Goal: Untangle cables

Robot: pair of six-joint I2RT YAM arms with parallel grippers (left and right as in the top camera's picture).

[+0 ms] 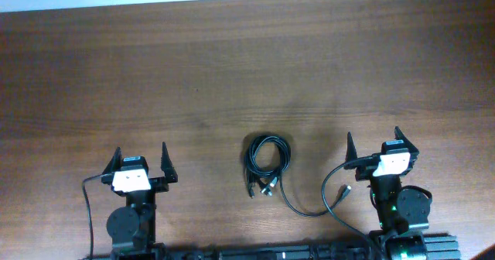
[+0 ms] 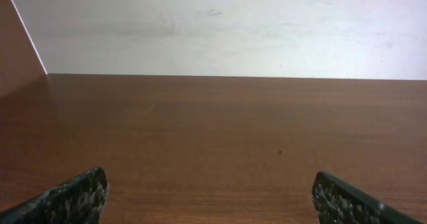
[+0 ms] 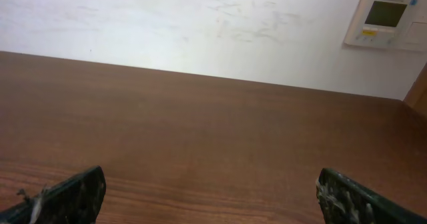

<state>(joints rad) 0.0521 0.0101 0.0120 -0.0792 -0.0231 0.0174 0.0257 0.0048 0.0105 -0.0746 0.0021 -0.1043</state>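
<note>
- Desk [image 1: 232,74]: brown wood-grain top that carries everything. No mark or writing on it.
- Wall [image 2: 220,31]: pale and scuffed, behind the far edge of the desk. No lettering on it.
- Left claw [image 1: 141,153]: spread wide and holding nothing. In its wrist view the fingers [image 2: 73,197] sit at the two lower corners with only bare desk between them. It points toward the far edge. The cables lie off to its right, well apart.
- Right claw [image 1: 373,136]: also spread wide and empty, pointing toward the far edge. Its wrist view shows no cord ahead of it.
- Cables [image 1: 267,158]: thin black cords in one small coil on the desk, between the two arms.
  - The coil is slightly longer from far edge to near edge than across.
  - It lies to the left of the right claw and a little back from that claw's tips, so it is beside the claw and not in front.
  - By my judgement the right arm is the nearer one.
- Wall panel [image 3: 385,21]: white box with a greenish display, seen in the right wrist view. Its lettering is too small to read.
- Trailing strand [image 1: 303,211]: runs from the coil toward the base of the right arm.
- Plug ends [image 1: 261,189]: metallic tips bunched at the near side of the coil. No brand is legible.
</note>
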